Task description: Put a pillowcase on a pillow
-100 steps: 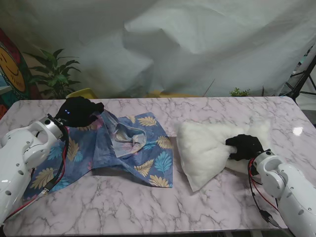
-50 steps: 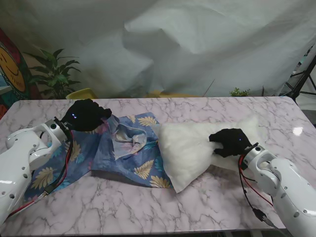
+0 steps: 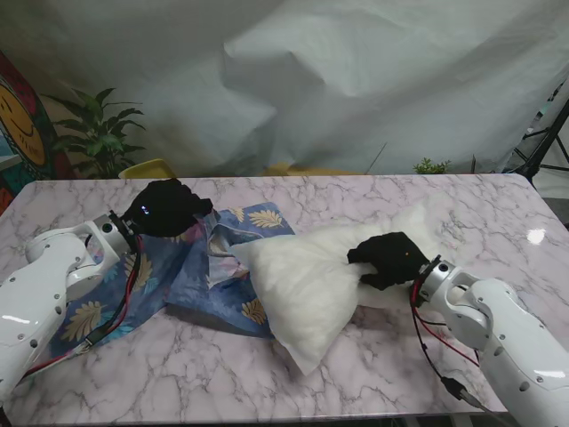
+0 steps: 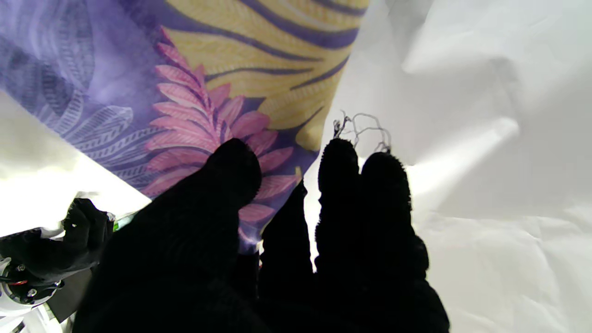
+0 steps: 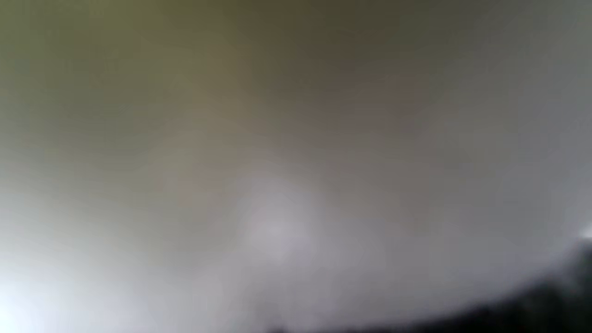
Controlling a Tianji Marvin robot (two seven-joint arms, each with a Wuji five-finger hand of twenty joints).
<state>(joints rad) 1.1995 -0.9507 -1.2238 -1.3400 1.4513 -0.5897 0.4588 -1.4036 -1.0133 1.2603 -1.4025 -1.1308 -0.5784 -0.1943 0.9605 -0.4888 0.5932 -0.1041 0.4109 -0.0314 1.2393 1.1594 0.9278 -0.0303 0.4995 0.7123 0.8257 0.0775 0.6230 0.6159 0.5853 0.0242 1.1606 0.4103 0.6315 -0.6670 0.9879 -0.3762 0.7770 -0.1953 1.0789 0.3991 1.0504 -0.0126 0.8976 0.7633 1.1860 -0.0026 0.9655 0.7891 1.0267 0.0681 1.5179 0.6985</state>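
Note:
A blue pillowcase with yellow, pink and teal leaves lies crumpled on the left half of the marble table. My left hand, in a black glove, is shut on its far upper edge and holds it lifted; the left wrist view shows the printed pillowcase pinched by the black fingers. A white pillow lies across the middle, its left end overlapping the pillowcase's right side. My right hand is shut on the pillow's middle, bunching it. The right wrist view is a blur of pale pillow.
The marble table has bare surface nearer to me and at the far right. A white sheet hangs behind it. A potted plant and a yellow object stand beyond the far left edge; a tripod leg is far right.
My right hand has dragged the pillow leftward until its end overlaps the pillowcase. My left hand has shifted right with the pillowcase edge, bunching the cloth.

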